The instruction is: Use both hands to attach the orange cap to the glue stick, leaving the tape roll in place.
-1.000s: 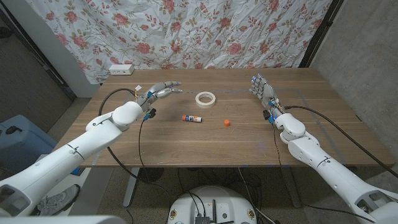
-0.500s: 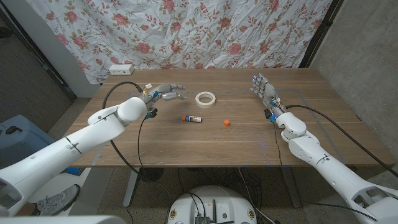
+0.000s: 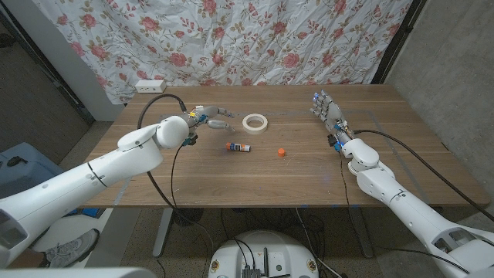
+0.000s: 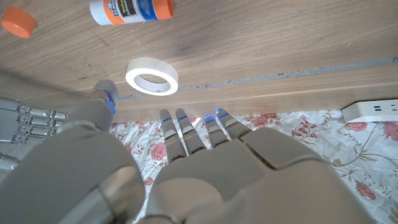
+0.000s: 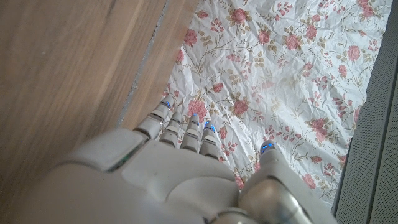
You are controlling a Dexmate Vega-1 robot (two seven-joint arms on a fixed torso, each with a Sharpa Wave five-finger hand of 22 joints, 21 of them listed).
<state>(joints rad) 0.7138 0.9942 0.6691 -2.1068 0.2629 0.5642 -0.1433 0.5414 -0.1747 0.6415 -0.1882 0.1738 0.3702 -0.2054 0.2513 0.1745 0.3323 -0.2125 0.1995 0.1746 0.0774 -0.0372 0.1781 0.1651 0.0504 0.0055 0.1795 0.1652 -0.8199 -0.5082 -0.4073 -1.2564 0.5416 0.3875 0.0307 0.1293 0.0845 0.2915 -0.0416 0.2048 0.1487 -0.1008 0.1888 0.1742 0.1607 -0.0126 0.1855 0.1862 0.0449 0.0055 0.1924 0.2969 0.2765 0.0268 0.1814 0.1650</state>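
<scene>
Left hand (image 3: 211,117) (empty) near glue stick (image 3: 239,147)

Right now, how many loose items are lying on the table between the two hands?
3. The tape roll lies farthest back, the glue stick in front of it toward the left hand, and the orange cap apart, on the glue stick's right-hand side. Nothing seems hidden.

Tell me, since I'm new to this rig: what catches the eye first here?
The floral sheet behind the table stands out, then three small things mid-table: a tape roll, a glue stick lying on its side, and an orange cap apart to its right. The left hand hovers beside the roll; the right hand stands open far right.
</scene>
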